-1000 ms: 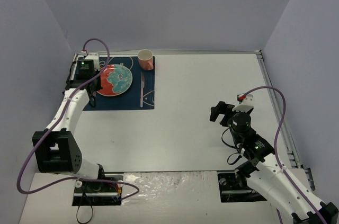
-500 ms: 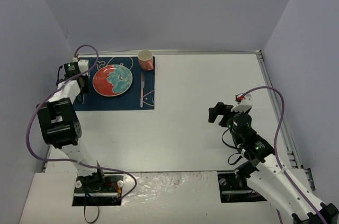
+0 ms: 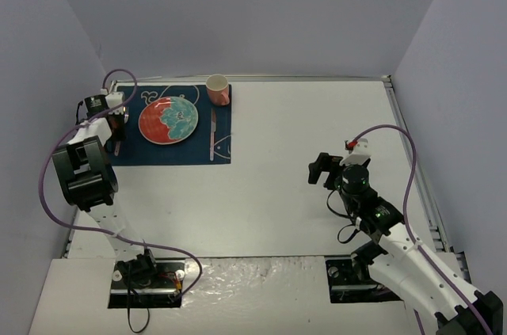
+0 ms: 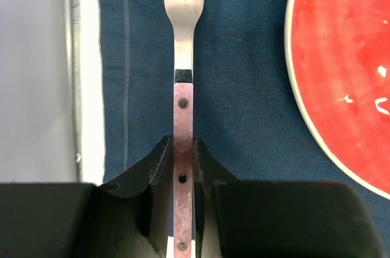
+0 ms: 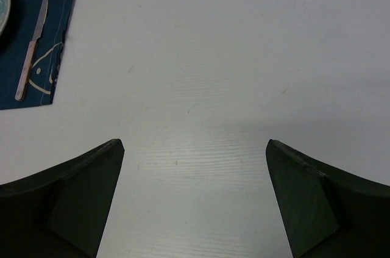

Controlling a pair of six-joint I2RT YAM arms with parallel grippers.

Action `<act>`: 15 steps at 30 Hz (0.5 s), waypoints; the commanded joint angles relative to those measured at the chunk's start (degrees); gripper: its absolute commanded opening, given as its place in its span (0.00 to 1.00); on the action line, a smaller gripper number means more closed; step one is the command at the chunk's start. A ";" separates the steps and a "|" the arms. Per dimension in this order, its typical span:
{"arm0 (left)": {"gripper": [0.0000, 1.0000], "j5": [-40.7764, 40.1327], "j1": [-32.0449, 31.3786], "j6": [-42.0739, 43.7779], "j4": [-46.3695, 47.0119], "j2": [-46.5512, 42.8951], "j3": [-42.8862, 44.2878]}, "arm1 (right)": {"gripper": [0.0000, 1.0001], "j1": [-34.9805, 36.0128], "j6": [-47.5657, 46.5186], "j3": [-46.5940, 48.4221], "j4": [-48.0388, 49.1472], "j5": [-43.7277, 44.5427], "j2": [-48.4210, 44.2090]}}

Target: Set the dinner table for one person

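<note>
My left gripper (image 4: 183, 142) is shut on the pinkish riveted handle of a fork (image 4: 184, 57). The fork runs straight along the left strip of the dark blue placemat (image 4: 244, 87), tines pointing away from me; whether it touches the cloth I cannot tell. The red and teal plate (image 3: 168, 119) lies just to its right, with its red rim (image 4: 341, 75) close by. In the top view my left gripper (image 3: 119, 123) is at the placemat's left edge. My right gripper (image 5: 194, 142) hangs open and holds nothing above the bare white dinner table (image 3: 301, 129).
A knife (image 3: 212, 133) lies on the placemat (image 3: 178, 153) right of the plate, and a pink cup (image 3: 218, 89) stands at the mat's far right corner. The table's metal edge (image 4: 73, 87) runs just left of the mat. Grey walls enclose the table.
My left arm has swung left, from beside the plate's left rim to the placemat's left strip, still shut on the fork. The right arm has drifted slightly left, still open.
</note>
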 commanded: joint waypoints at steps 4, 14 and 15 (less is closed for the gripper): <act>0.00 2.35 0.31 1.33 2.85 1.06 4.41 | 1.00 -0.08 0.48 0.54 5.19 -0.48 1.65; 0.00 2.23 0.52 1.28 2.84 2.94 4.13 | 1.00 -0.04 0.46 0.94 5.74 -1.20 4.04; 0.00 2.11 0.49 1.23 2.75 3.10 4.01 | 1.00 -0.08 0.46 0.98 5.71 -1.22 4.04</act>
